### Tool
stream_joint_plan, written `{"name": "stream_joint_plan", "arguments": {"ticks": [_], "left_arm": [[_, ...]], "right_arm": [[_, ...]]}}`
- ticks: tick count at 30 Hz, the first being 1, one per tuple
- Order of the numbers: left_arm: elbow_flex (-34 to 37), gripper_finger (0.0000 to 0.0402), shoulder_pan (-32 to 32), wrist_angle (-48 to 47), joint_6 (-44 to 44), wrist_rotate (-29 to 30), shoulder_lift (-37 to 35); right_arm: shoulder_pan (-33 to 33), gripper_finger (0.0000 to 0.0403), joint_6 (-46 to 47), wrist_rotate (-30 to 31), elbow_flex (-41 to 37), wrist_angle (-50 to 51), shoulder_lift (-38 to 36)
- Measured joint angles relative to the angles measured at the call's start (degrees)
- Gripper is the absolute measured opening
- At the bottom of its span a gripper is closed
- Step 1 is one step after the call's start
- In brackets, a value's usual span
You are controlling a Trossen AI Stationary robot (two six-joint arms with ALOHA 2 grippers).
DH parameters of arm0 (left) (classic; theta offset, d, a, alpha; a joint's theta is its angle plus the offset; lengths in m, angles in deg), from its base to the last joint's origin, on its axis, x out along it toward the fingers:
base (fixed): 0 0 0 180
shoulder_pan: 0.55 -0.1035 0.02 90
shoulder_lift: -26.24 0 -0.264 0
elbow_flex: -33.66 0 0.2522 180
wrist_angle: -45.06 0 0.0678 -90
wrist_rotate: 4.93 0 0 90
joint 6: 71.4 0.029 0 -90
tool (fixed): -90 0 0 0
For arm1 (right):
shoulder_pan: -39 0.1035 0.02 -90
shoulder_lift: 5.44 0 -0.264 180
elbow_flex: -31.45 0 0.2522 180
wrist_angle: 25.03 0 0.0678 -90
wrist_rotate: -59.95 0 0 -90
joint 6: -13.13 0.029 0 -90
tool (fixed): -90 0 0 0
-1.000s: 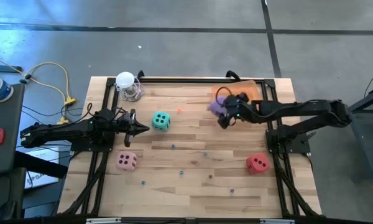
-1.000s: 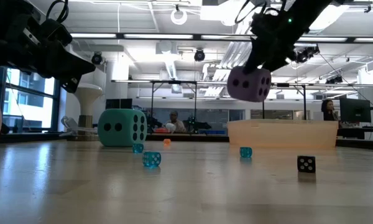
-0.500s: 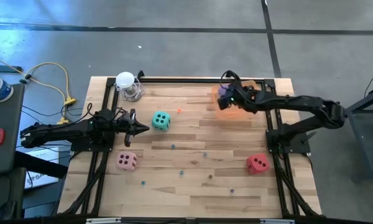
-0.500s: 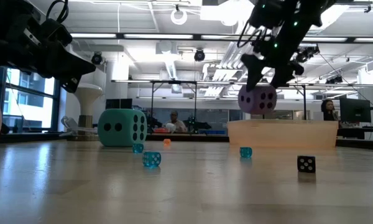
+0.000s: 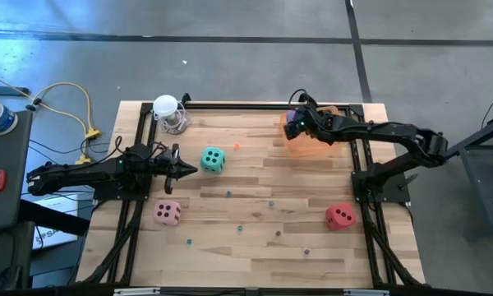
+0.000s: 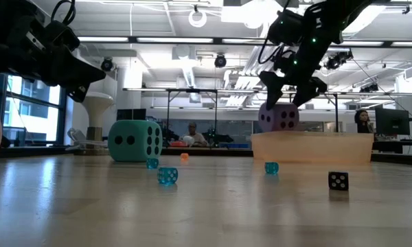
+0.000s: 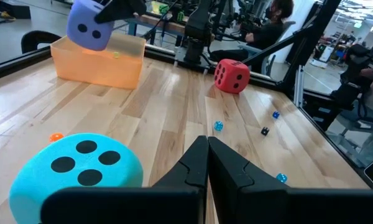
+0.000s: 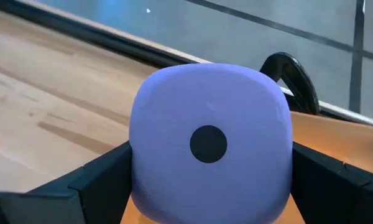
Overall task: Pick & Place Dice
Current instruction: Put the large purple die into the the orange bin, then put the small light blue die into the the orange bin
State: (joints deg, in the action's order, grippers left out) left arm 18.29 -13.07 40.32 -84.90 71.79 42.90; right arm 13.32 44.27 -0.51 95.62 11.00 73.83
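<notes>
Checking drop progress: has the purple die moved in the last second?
Yes. The purple die, held in the right gripper, moved from beside the orange bin to over it, and lower.

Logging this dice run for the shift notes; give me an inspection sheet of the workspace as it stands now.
Surface: wooden table.
Job's things: purple die held over the orange bin; teal die, pink die, red die on the table.
Clutter: small dice; a glass.
Grippers: right gripper shut on the purple die; left gripper shut, beside the teal die.
Cables: yellow cable on the floor.
Surroundings: people behind the table.
</notes>
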Motion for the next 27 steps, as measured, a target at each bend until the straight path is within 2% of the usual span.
{"name": "stream_joint_plan", "arguments": {"ticks": [7, 10, 15, 27], "left_arm": [[0.0, 0.0002, 0.0, 0.0, 0.0, 0.0, 0.0], [0.0, 0.0002, 0.0, 0.0, 0.0, 0.0, 0.0], [0.0, 0.0002, 0.0, -0.1, 0.0, -0.1, 0.0], [0.0, 0.0002, 0.0, -0.2, 0.1, -0.1, 0.0]], "right_arm": [[0.0, 0.0383, -2.7, -4.3, 0.0, -0.3, 0.0], [0.0, 0.0396, -1.6, -2.1, 0.0, -0.6, 0.0], [0.0, 0.0392, -1.3, 2.1, 0.0, -0.6, 0.0], [1.0, 0.0390, -3.7, 2.1, 0.0, -3.8, -1.5]]}}
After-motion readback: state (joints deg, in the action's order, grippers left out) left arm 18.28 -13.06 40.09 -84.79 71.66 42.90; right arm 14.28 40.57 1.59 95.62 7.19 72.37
